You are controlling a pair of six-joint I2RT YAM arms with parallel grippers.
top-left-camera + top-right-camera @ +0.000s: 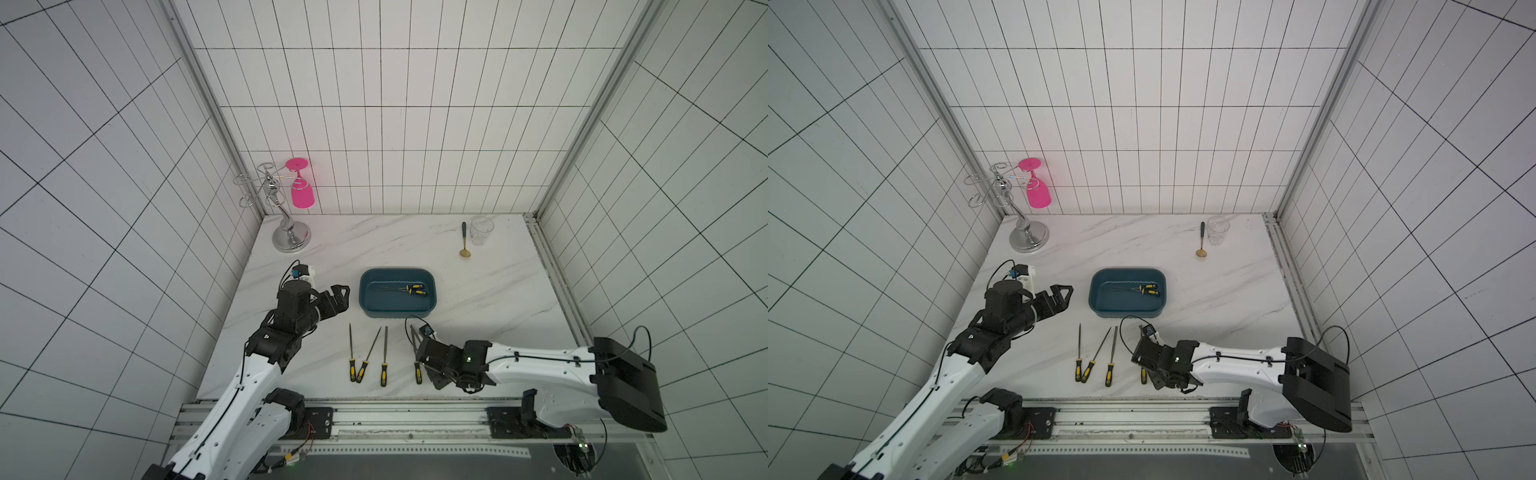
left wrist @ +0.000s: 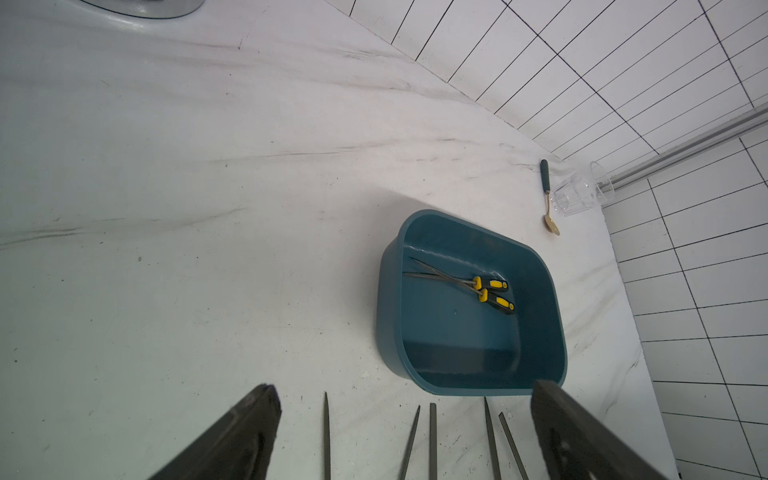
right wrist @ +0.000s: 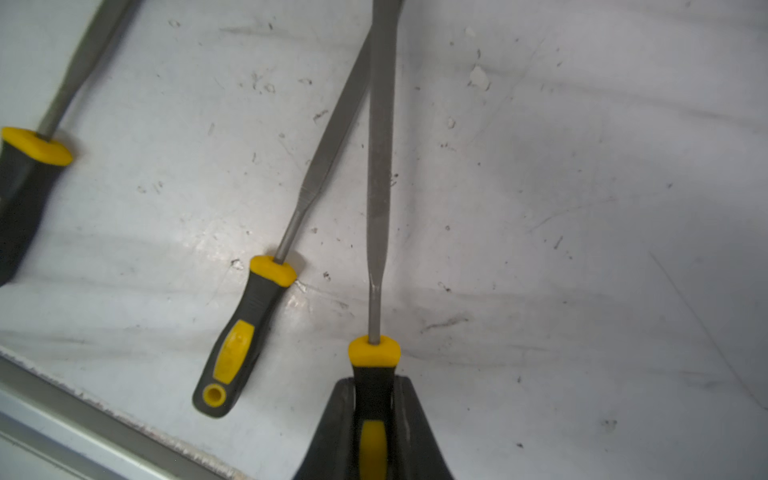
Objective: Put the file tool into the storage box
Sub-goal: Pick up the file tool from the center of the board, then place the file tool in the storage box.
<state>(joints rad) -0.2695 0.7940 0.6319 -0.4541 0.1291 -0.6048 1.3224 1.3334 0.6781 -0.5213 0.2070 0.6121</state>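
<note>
**Fig.** The file lay low at the near edge of the table. The jaws of the right gripper were pressed together on its black-and-yellow handle. We could not tell whether the file had cleared the surface. Its grey blade crossed the tip of a neighbouring file just beside it.

We judged the tool stiff and fairly light. The rubbery handle seemed the sound place to hold it, since the thin steel blade looked harder to pinch. Held at one end, the long blade would probably tilt in the grip, and it could drag its neighbour along.

Three more files lay in a row toward the left arm. Beyond them stood the box, with two files already on its floor. The left gripper hovered beside the box, its fingers spread and empty. A spoon and a glass cup sat well apart from the box, at the table's far edge.
</note>
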